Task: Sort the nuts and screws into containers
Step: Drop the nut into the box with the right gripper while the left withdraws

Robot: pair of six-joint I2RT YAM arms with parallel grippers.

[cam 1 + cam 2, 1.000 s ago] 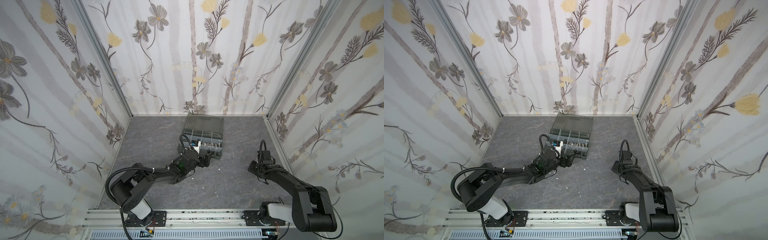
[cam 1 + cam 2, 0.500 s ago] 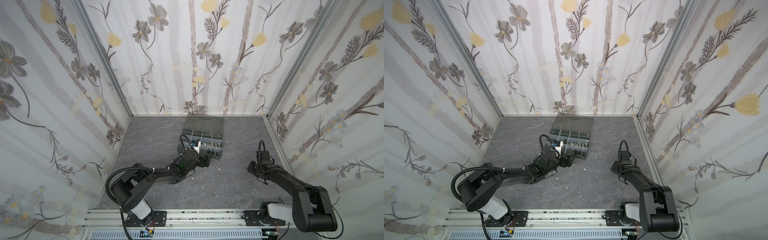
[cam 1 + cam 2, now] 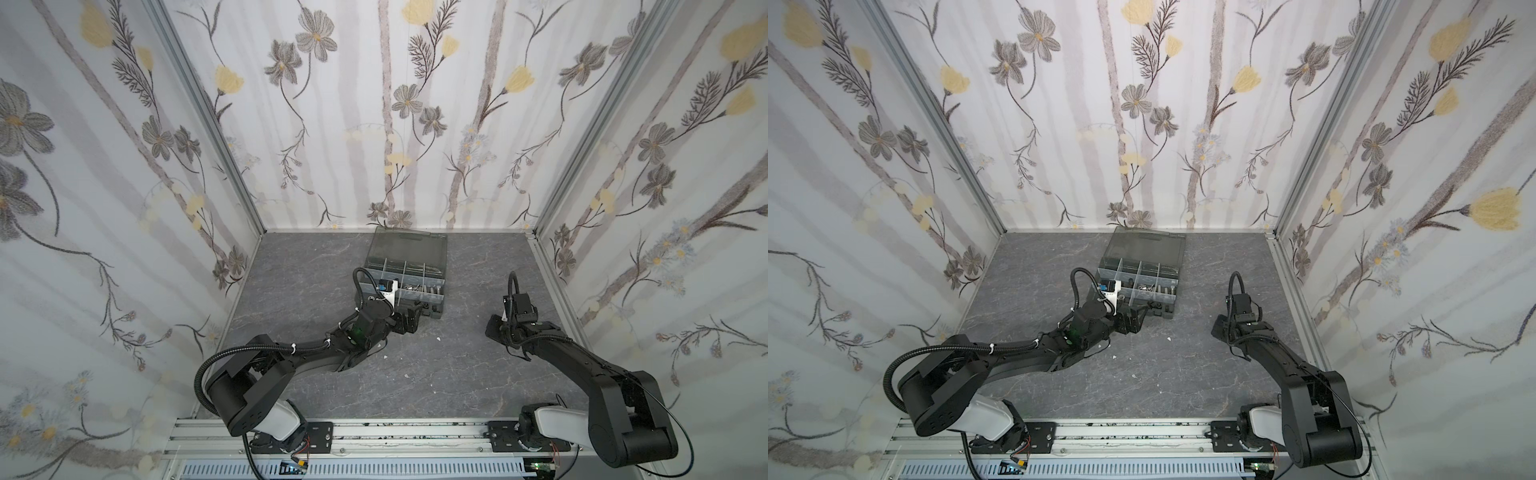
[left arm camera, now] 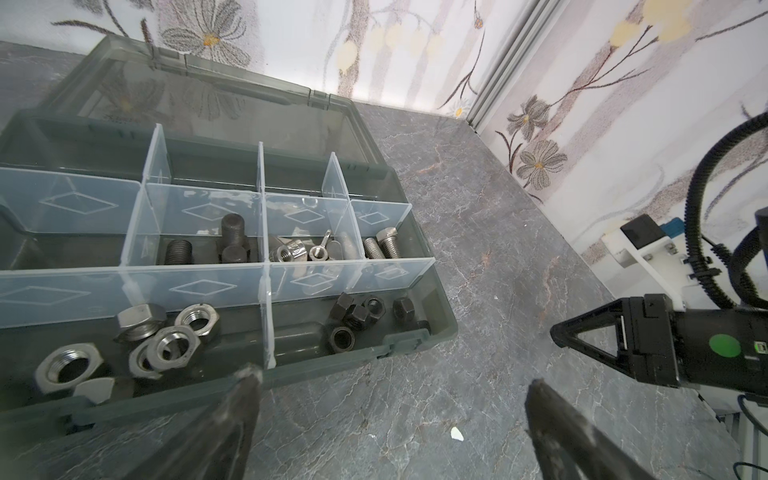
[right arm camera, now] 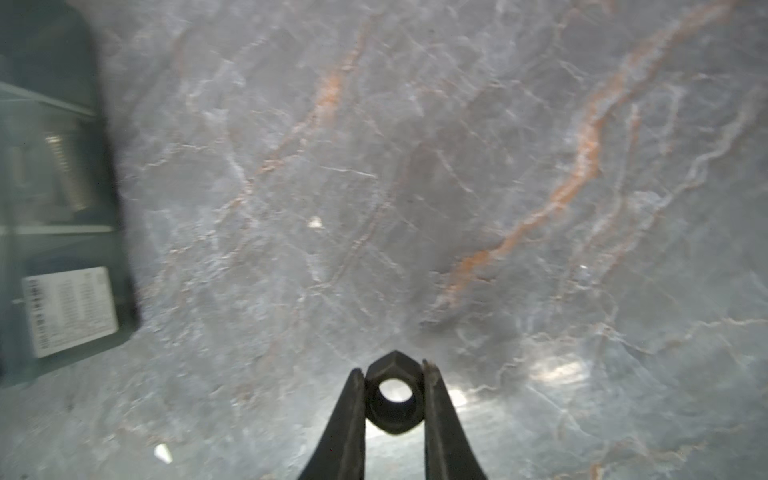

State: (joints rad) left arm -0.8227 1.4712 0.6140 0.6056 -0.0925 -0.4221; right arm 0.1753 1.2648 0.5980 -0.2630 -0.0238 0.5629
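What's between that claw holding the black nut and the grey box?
Only grey marbled tabletop, bare but for a tiny white fleck; both wrist views show it.

Soft, even light is filling both top views. In the right wrist view glare is bouncing off the tabletop (image 5: 552, 370), and the case (image 5: 54, 187) is showing blurred, out of focus.

Robot body, bimanual set:
- left arm (image 3: 316, 353), right arm (image 3: 582, 361): matte black, rounded boxy links
- base housings (image 3: 282, 419): white
- corrugated conduit (image 4: 693, 216): black
- cable tie (image 3: 294, 345): white
- camera mount (image 4: 648, 266): white bracket, small screws
- right gripper (image 4: 555, 334): black triangular finger frame, round green dot (image 4: 725, 346)
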